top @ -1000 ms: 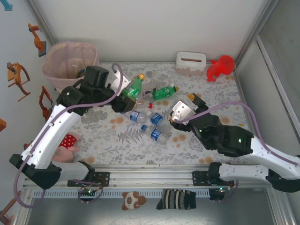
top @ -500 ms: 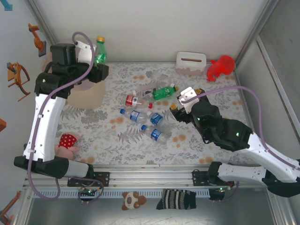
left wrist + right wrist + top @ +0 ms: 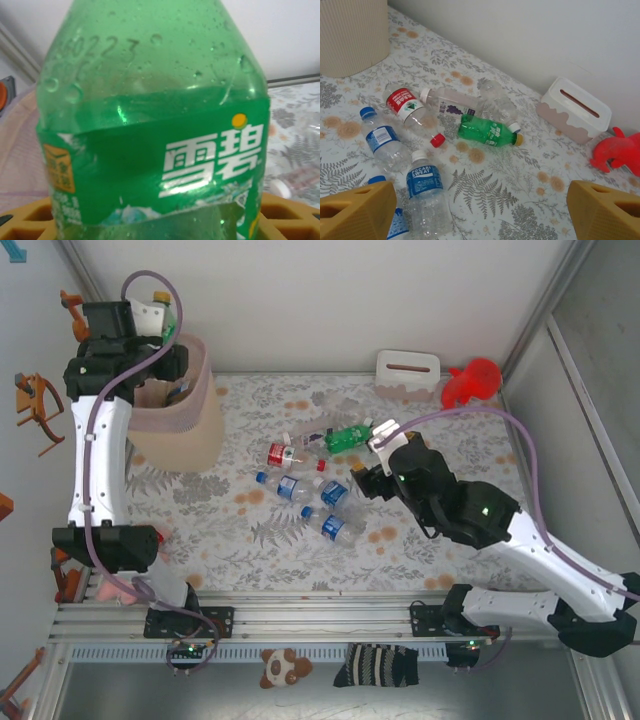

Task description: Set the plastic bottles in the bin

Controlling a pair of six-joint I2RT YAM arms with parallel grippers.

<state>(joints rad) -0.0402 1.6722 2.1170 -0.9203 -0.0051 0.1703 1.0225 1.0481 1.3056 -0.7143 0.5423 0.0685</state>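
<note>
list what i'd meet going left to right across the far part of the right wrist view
bin → red-labelled bottle → green bottle → tissue box → red toy

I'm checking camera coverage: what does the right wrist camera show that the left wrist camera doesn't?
Right wrist: loose bottles lying flat, white tissue box, red toy, the right gripper open. Left wrist: a green bottle close up, gripped by the left gripper. Both: the flowered table and the bin, its pink liner beside the held bottle.
</note>
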